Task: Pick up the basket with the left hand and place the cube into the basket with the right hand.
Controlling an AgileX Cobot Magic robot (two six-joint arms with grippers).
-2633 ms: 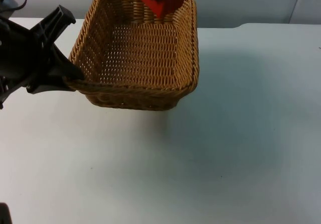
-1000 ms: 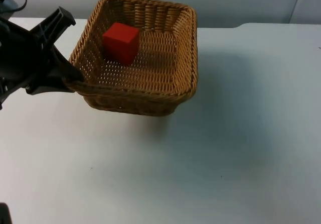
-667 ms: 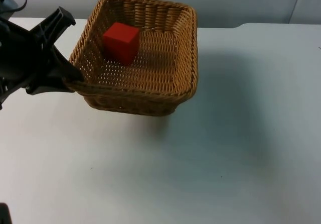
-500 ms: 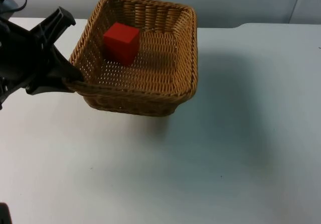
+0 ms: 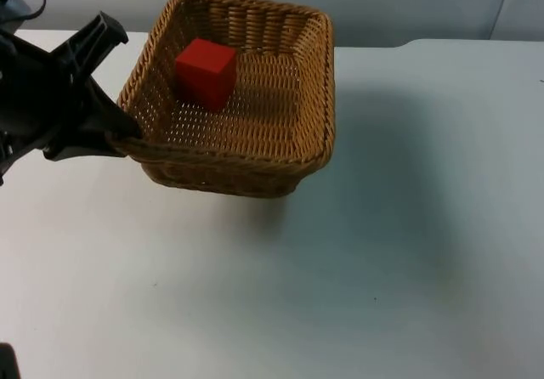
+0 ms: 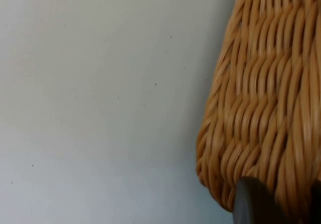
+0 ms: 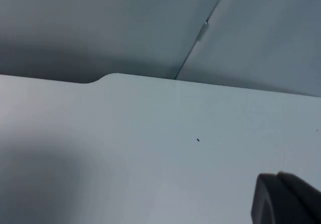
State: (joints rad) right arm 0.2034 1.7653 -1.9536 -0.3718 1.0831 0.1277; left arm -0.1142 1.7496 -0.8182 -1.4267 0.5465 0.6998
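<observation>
The left gripper is clamped on the near-left corner of the wicker basket, holding it off the white table. The red cube sits inside, close to the basket's far-left wall. Rightward, broad bare table runs out to its far edge at the grey partition wall. The right gripper's finger state cannot be told

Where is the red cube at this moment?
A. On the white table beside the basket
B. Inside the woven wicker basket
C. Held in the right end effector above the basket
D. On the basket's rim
B: the red cube lies on the floor of the woven wicker basket, whose rim the left end effector grips.
</observation>
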